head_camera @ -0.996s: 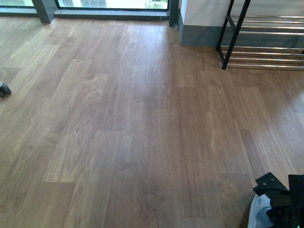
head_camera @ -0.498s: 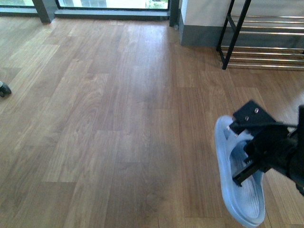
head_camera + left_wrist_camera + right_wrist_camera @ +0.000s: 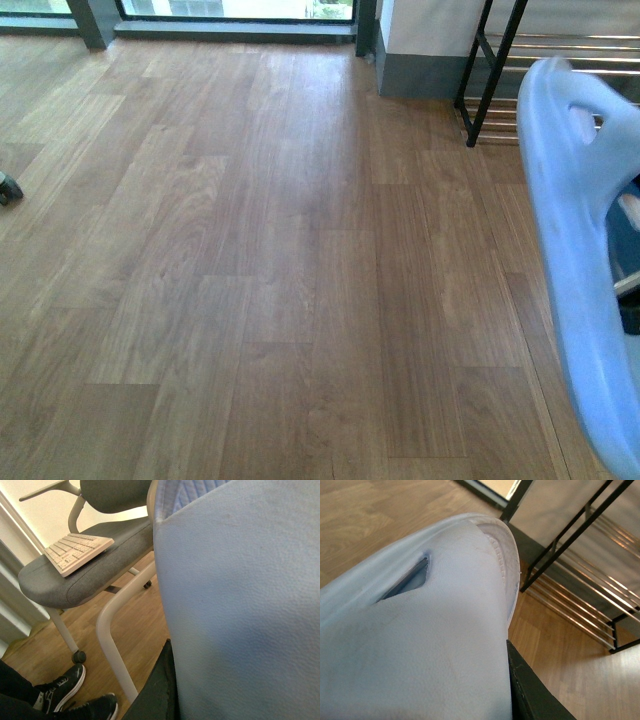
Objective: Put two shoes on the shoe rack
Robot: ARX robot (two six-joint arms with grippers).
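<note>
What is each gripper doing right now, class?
Left gripper: closed on a blue slipper.
Right gripper: closed on the second blue slipper.

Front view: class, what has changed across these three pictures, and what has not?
The pale blue shoe, held by the right pincer, rose from the bottom right corner up the right side, towards the shoe rack, and now looms large. The rack, the wooden floor and the dark object at the left edge stayed put.

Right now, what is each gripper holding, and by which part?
Right gripper: a light blue slipper. Left gripper: a second slipper. Both seem clamped at the upper strap; contact itself is hidden.
</note>
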